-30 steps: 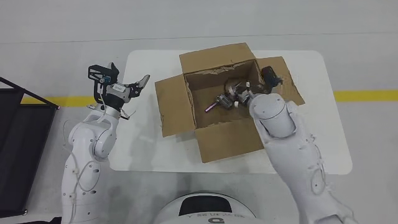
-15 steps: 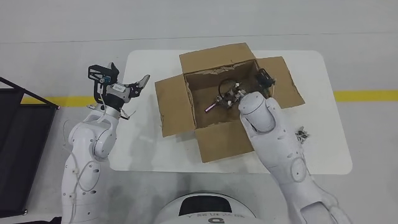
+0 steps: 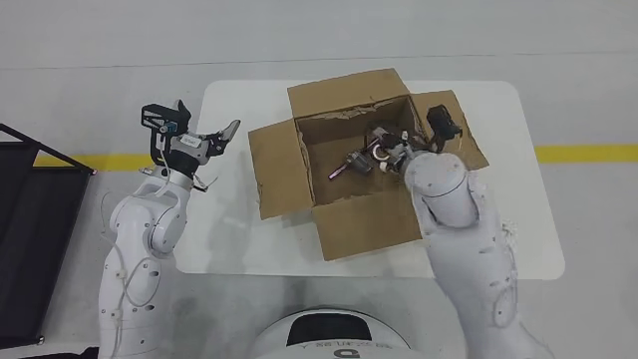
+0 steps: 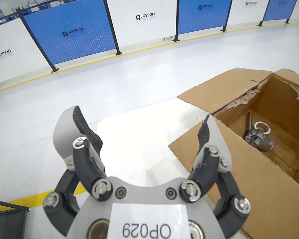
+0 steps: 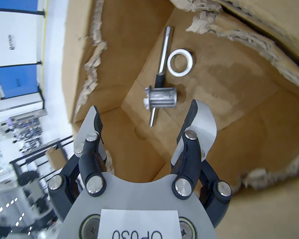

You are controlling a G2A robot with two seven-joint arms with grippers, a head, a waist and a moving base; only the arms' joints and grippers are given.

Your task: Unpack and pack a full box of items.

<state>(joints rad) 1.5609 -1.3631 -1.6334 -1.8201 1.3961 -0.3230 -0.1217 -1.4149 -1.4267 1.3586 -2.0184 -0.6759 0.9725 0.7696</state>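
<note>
Left gripper [image 4: 141,116] hung over the table's [image 3: 234,239] left edge, toward the far-left corner. Jaws were spread wide and held nothing; it was well apart from the box.

Cardboard box [image 3: 349,88] sat mid-table with all four flaps folded out and torn paper edging along its rim. On the box floor lay three loose metal parts:
- a long metal rod [image 5: 164,48]
- a flat ring [image 5: 181,62] just beside the rod
- a short ribbed cylinder [image 5: 161,97] lying across the rod's lower end, touching it

Right gripper [image 5: 144,105] was down inside the box near its right wall, pointed at the ribbed cylinder. Fingers were apart and gripped nothing, with no contact visible with any part.

Progress, as a judgement: this was the packing stage, not finished. At least three parts were in the box and neither gripper carried one. Repacking was already under way. The likely next pick was the part still on the table to the right of the box; the rod under the ribbed cylinder could roll.
</note>
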